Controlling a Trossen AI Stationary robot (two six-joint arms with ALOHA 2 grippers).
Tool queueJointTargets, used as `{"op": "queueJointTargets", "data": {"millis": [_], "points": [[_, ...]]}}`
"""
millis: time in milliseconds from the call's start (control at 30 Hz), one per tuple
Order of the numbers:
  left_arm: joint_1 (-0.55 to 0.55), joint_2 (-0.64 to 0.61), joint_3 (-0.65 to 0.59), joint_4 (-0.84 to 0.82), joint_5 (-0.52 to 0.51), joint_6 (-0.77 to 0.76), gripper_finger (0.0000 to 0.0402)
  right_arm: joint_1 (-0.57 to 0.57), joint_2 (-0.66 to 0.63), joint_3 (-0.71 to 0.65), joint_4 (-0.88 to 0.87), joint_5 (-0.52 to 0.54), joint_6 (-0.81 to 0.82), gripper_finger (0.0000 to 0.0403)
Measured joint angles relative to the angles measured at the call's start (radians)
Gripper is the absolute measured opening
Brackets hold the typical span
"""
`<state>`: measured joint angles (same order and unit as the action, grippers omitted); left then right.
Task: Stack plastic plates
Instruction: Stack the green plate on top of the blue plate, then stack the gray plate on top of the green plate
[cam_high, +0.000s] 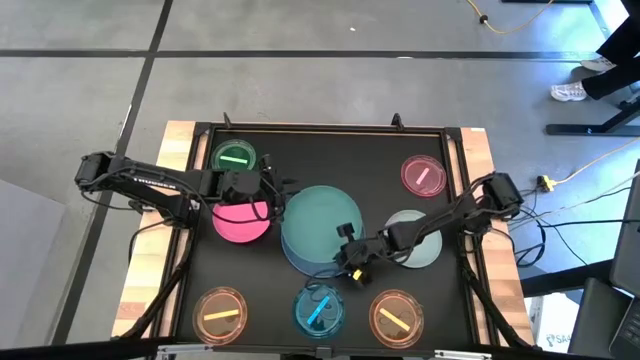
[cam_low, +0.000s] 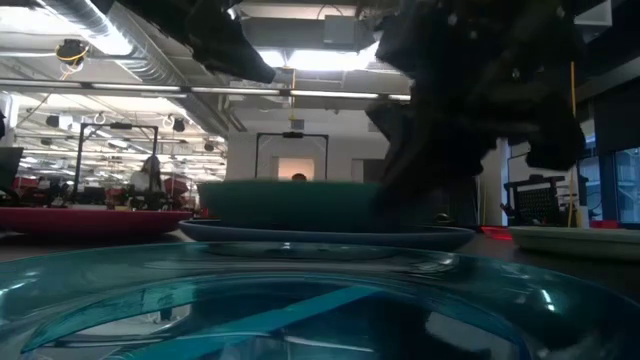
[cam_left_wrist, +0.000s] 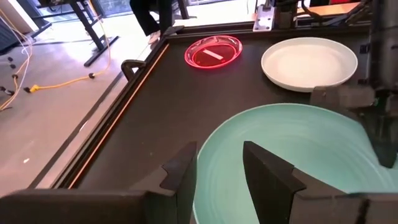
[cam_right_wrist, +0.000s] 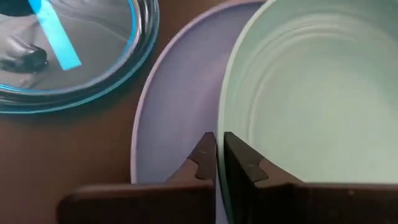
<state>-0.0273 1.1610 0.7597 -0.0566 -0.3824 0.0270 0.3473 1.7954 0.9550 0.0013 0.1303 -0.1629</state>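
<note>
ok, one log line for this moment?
left gripper: open at teal plate rim | right gripper: shut on teal plate | blue plate beneath

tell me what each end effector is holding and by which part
Right end effector pinches the teal plate by its near rim. Left end effector straddles the plate's opposite rim, fingers spread, not clearly gripping.

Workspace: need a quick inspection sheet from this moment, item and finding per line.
Surface: black table mat in a wooden frame.
Job's things: large teal plastic plate sits on a blue plastic plate; opaque pink plate, pale grey-green plate, and small striped translucent plates in green, pink, blue and two orange lie separate.
Clutter: nothing seen.
Grippers: right claw shut on the teal plate's rim; left claw open at its opposite rim.
Cables: yellow cable on floor.
Surroundings: person's legs beyond table.
</note>
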Motion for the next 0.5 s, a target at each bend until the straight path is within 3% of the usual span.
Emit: {"op": "queueJointTargets", "data": {"millis": [167, 333, 500], "points": [[0.0, 0.0, 0.0, 0.0, 0.0, 0.0, 0.0124, 0.0, 0.013, 0.0, 0.009, -0.072, 0.042, 0.0031], [0.0, 0.0, 0.0, 0.0, 0.0, -0.002, 0.0124, 0.0, 0.015, 0.001, 0.006, -0.077, 0.065, 0.0095], [0.0, 0.0, 0.0, -0.001, 0.001, -0.007, 0.0124, 0.001, -0.023, 0.08, -0.168, -0.103, 0.083, 0.0156]]}}
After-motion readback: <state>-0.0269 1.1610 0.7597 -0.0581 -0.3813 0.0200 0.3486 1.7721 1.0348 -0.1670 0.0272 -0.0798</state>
